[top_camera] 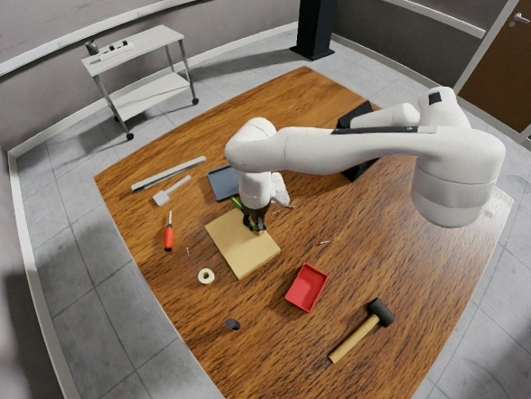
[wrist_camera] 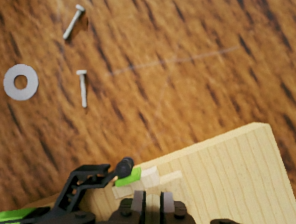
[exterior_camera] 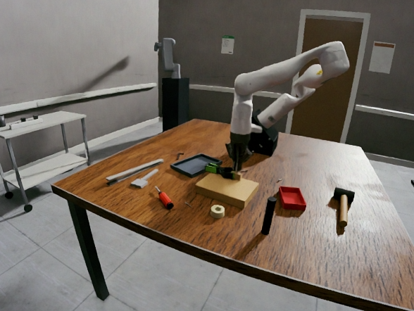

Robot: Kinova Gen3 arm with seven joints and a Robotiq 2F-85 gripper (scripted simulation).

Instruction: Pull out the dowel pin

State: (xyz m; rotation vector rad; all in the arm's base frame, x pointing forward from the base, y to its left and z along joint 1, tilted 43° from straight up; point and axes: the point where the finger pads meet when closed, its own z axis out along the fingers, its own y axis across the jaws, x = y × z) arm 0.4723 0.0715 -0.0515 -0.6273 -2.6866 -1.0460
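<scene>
My gripper (top_camera: pixel 258 229) (exterior_camera: pixel 236 168) (wrist_camera: pixel 152 207) points down over the edge of the bench board (top_camera: pixel 241 253) (exterior_camera: pixel 222 188) (wrist_camera: pixel 235 175). Its fingers are nearly together, with a narrow pale upright piece, apparently the dowel pin, between them. The spring clamp (top_camera: pixel 237 204) (exterior_camera: pixel 211 167) (wrist_camera: pixel 80 185) has green handles and black jaws; its green pad lies against pale wood (wrist_camera: pixel 150 176) beside my fingers. The small block and the stop are partly hidden by the fingers, so I cannot tell them apart clearly. The hole is hidden. I cannot make out anything loose between block and stop.
Two screws (wrist_camera: pixel 74 22) (wrist_camera: pixel 83 89) and a washer (wrist_camera: pixel 21 82) lie beside the board. A dark tray (top_camera: pixel 222 182) (exterior_camera: pixel 197 172) is behind it. A red tray (top_camera: pixel 307 287) (exterior_camera: pixel 292 198), mallet (top_camera: pixel 357 338) (exterior_camera: pixel 343 211), tape roll (exterior_camera: pixel 217 211), black cylinder (exterior_camera: pixel 268 216) and screwdriver (top_camera: pixel 169 236) stand or lie around.
</scene>
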